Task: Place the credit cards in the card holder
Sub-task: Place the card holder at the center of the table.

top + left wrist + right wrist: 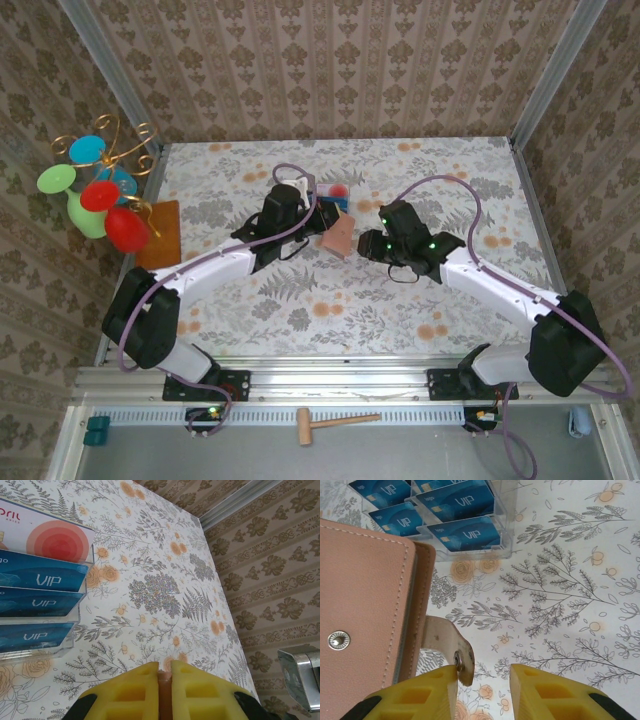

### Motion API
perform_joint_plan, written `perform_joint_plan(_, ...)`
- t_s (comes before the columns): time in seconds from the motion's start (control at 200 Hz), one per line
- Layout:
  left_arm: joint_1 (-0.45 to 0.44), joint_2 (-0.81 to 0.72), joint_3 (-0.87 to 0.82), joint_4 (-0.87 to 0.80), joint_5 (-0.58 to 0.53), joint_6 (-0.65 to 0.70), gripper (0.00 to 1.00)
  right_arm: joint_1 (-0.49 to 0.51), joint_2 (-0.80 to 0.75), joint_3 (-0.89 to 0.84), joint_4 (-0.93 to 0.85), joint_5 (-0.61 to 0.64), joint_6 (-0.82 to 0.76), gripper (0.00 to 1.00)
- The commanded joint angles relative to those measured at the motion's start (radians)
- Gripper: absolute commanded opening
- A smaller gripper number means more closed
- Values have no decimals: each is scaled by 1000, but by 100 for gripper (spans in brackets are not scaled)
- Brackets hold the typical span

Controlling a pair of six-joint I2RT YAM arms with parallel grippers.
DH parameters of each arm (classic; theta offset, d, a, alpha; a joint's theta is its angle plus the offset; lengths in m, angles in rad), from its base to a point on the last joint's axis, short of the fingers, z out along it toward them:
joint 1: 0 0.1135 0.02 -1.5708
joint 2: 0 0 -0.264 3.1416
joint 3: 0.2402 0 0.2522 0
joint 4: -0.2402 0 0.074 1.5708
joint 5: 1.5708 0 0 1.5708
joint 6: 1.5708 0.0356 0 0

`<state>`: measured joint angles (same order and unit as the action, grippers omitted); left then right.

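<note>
The card holder (340, 236) is a pinkish-brown leather wallet held up off the table between the two arms. My left gripper (322, 218) is shut on its edge; in the left wrist view a thin brown strip (165, 682) is clamped between the yellow fingers (135, 690). My right gripper (483, 675) is open. The wallet's snap tab (447, 639) hangs between its fingers, touching the left one. The wallet's face (365, 615) with a metal snap sits to the left. Several blue credit cards (455, 510) marked VIP lie in the clear tray (82, 582).
The clear tray (335, 193) with a red dot stands just behind the wallet. An orange-brown mat (160, 235) and a stand of coloured discs (100, 190) sit at the left edge. Flowered table surface lies open to the right and front.
</note>
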<state>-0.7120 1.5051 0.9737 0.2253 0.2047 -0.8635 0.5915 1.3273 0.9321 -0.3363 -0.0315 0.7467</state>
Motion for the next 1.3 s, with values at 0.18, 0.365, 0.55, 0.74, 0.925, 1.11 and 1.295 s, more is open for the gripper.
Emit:
perform_joint_plan(0.18, -1, -8, -16, 42, 9, -5, 0, -5, 44, 38, 42, -42, 16, 23)
perform_joint_plan(0.365, 0, 1, -24, 45, 11, -6, 0, -9, 43, 41, 37, -45, 11, 4)
perform_joint_plan(0.55, 0, 16, -42, 57, 4, 1, 0, -11, 28, 34, 36, -56, 3, 0)
perform_joint_plan(0.74, 2, 42, -71, 70, -11, 16, 1, -13, 35, 9, 52, -77, 7, 0)
perform_joint_plan(0.925, 7, 44, -105, 87, -35, 31, 0, -12, 53, -21, 88, -110, 23, 0)
perform_joint_plan(1.11, 13, 43, -149, 134, -39, 31, 0, -13, 58, -20, 95, -118, 26, 0)
perform_joint_plan(1.295, 18, 50, -166, 161, -39, 37, 0, -12, 92, -8, 102, -132, 23, 0)
